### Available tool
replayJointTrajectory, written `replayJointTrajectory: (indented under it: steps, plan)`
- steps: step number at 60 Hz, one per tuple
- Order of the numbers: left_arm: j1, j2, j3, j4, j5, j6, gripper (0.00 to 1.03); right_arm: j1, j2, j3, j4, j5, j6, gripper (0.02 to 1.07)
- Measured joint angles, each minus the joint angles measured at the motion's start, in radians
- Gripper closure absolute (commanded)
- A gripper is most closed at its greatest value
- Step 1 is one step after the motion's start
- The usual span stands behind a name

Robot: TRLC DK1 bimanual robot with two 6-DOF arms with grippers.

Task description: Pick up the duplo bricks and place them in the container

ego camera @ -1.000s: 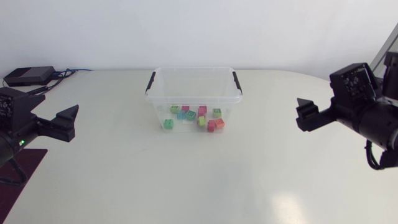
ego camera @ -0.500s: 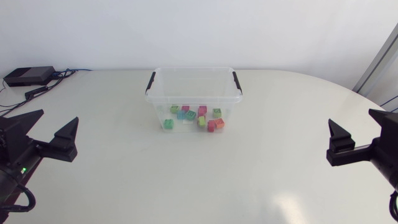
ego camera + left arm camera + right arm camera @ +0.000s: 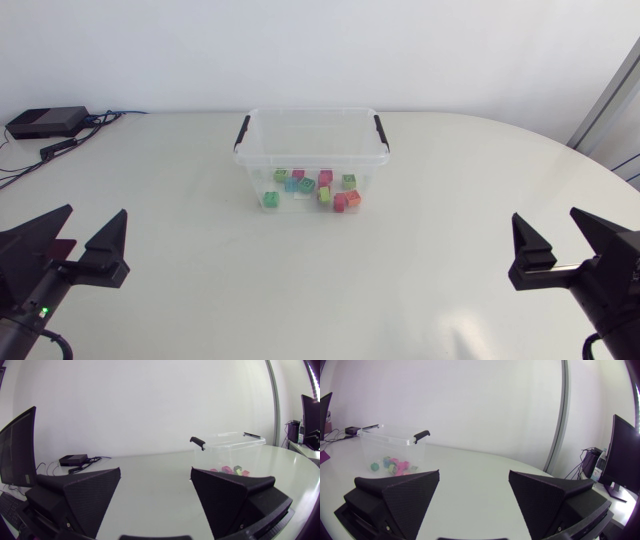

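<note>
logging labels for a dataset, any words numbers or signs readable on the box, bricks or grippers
None can be read.
The clear box shows no label, the bricks in it are plain, the left gripper and right gripper are bare black.
Any print on the black device at the table's corner is too small to tell.

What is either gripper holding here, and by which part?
Nothing. The left gripper and the right gripper are both open and empty; the bricks lie in the container.

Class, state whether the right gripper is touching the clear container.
Apart. The head view shows the open right gripper at the right side of the table, with bare surface between it and the container.
</note>
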Motion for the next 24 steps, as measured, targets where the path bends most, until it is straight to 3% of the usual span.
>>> replayJointTrajectory:
  steps: [24]
  plan:
    - [-0.033, -0.136, -0.061, -0.056, -0.034, -0.078, 0.07, -0.031, -0.099, -0.103, 0.052, -0.055, 0.101, 0.07]
